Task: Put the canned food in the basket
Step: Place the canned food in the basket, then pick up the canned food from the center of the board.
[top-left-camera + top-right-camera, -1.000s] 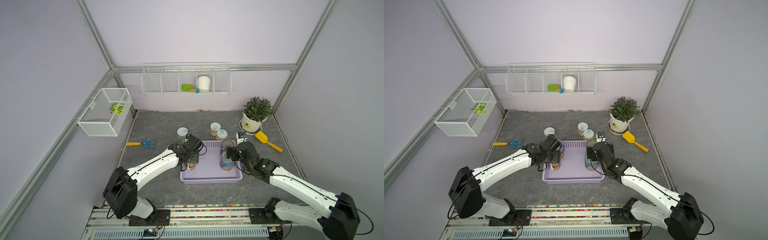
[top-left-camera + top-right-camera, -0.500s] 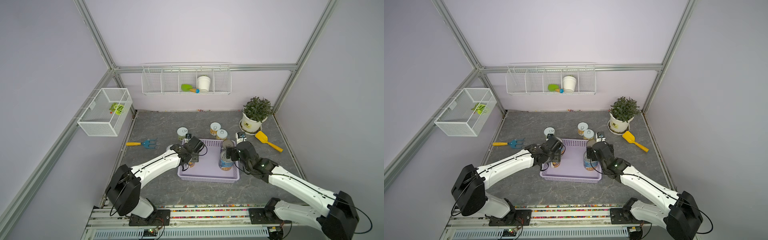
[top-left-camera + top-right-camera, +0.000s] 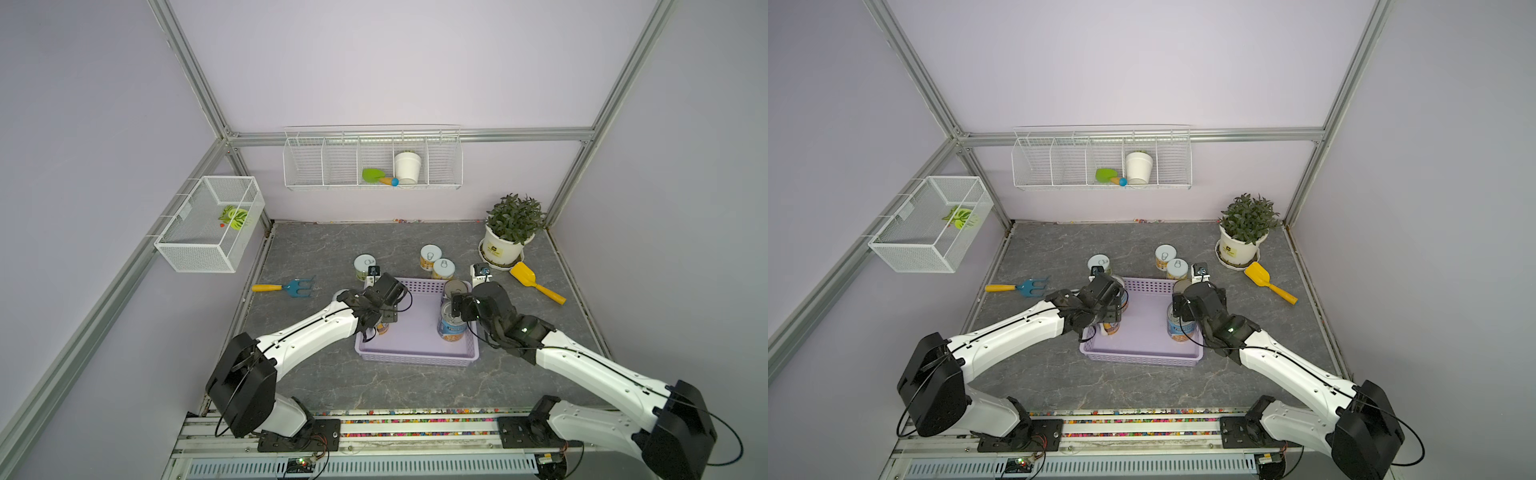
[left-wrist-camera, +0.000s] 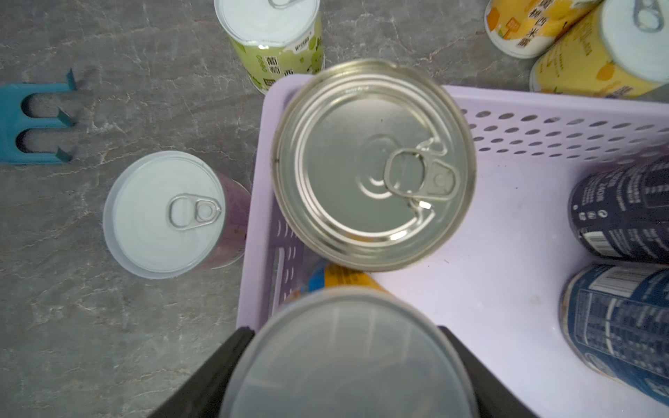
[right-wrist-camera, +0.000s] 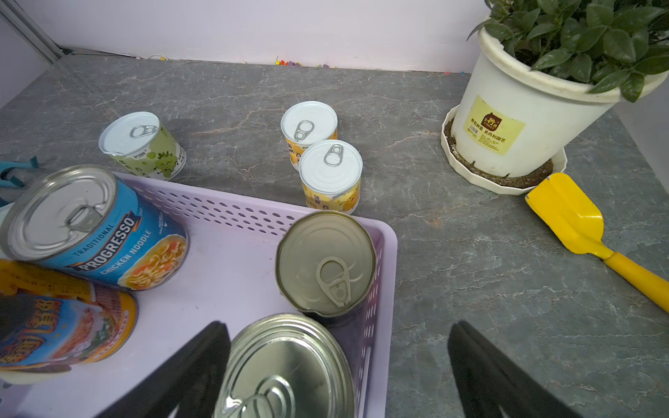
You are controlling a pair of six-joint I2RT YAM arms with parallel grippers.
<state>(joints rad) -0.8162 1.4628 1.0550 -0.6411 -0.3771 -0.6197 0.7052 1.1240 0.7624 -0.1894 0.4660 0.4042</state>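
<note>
Left pincer brackets an orange-labelled can from both sides inside the lavender basket, by its left wall. Whether its fingers press the can or merely flank it, I cannot tell. Right pincer is spread wide and grips nothing. It hovers over a blue-labelled can standing in the basket by the right wall, nearer one finger than the other.

The grey desk carries the rest. On the walls hang a long wire rack at the back and a mesh box on the left. A potted plant stands in the far right corner.

Two more cans are in the basket: a Progresso can in its far left corner and a dark-labelled can in its far right corner. Four are outside it:
- a green-labelled can just past the far left corner
- two yellow-labelled cans side by side just past the far wall
- a purple-labelled can just beside the left wall

A yellow scoop lies near the plant, and a blue rake lies left of the basket.
</note>
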